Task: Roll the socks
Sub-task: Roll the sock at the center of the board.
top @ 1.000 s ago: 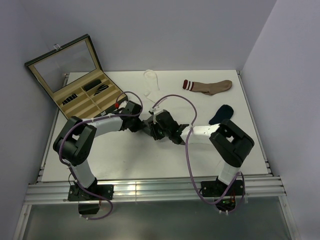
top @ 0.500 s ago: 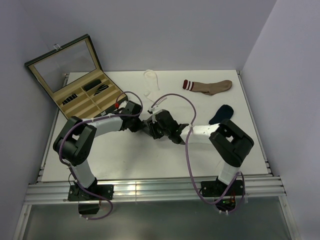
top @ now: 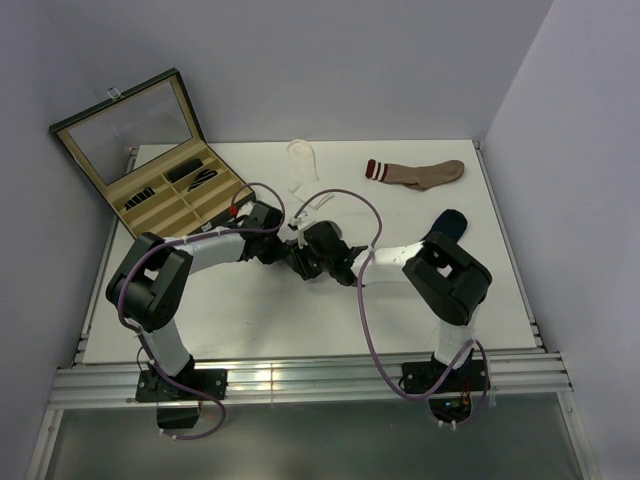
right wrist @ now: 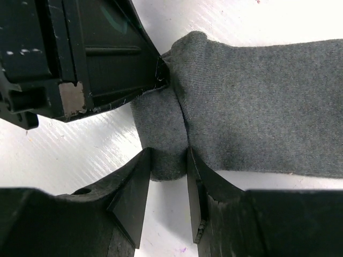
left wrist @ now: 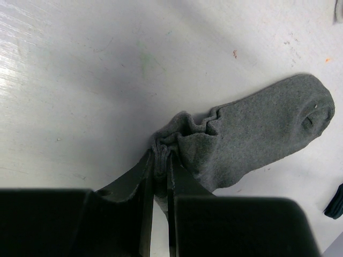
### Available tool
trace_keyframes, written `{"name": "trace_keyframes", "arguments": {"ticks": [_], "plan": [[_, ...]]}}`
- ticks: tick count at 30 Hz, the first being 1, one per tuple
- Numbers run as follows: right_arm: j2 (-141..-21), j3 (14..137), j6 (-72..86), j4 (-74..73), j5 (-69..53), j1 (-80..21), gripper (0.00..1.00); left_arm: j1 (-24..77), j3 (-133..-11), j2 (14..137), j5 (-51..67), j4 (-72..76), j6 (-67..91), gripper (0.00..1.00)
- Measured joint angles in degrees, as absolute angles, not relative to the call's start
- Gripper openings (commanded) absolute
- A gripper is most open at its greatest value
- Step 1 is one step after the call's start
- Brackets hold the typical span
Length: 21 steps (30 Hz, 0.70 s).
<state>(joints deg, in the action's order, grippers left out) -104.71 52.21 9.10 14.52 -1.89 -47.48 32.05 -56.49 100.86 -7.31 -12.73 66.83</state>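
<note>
The dark grey sock [left wrist: 252,128] is lying near the middle of the surface [top: 250,310], its cuff end bunching up. The left tool [left wrist: 161,160] is pinching the cuff's edge. The right tool [right wrist: 169,166] is closing around the folded cuff. The navy sock [top: 447,222] and white sock [top: 302,160] are lying apart from it, farther back.

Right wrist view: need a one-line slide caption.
The right gripper closes around the bunched end of the dark grey sock, beside the left gripper clamped on the same end.
</note>
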Motion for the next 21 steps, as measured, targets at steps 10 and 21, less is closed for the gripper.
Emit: {"name": "trace_keyframes", "arguments": {"ticks": [10,21], "plan": [[-105.0,52.9,9.4,13.8,0.4,-48.4,0.00,31.9,-56.5,100.7,-7.3,-12.8,66.9,0.10],[-106.3,53.7,19.7,12.1,-18.2,-40.5,0.00,31.8,-50.9,94.0,-7.4,-11.4,67.0,0.73]]}}
